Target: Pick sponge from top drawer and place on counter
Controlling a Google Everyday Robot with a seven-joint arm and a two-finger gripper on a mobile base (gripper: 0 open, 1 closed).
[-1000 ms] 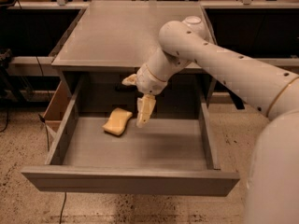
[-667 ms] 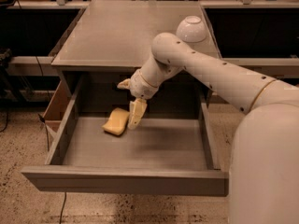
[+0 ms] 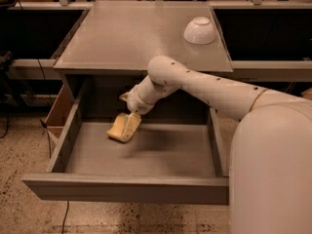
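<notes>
The pale-yellow sponge (image 3: 116, 130) lies in the back left part of the open top drawer (image 3: 126, 188), on its grey floor. My gripper (image 3: 130, 123) reaches down into the drawer from the right and is right on the sponge's right end, overlapping it. The sponge lies flat. The grey counter (image 3: 131, 33) lies above and behind the drawer.
A white bowl (image 3: 199, 30) sits upside down on the counter's back right. My white arm (image 3: 209, 89) crosses the drawer's right half. A brown panel (image 3: 59, 108) stands outside the drawer's left wall. Speckled floor lies below.
My gripper has moved left and down, from beside the sponge to on top of its right end. The sponge has not moved. My arm has shifted, and the bowl now shows.
</notes>
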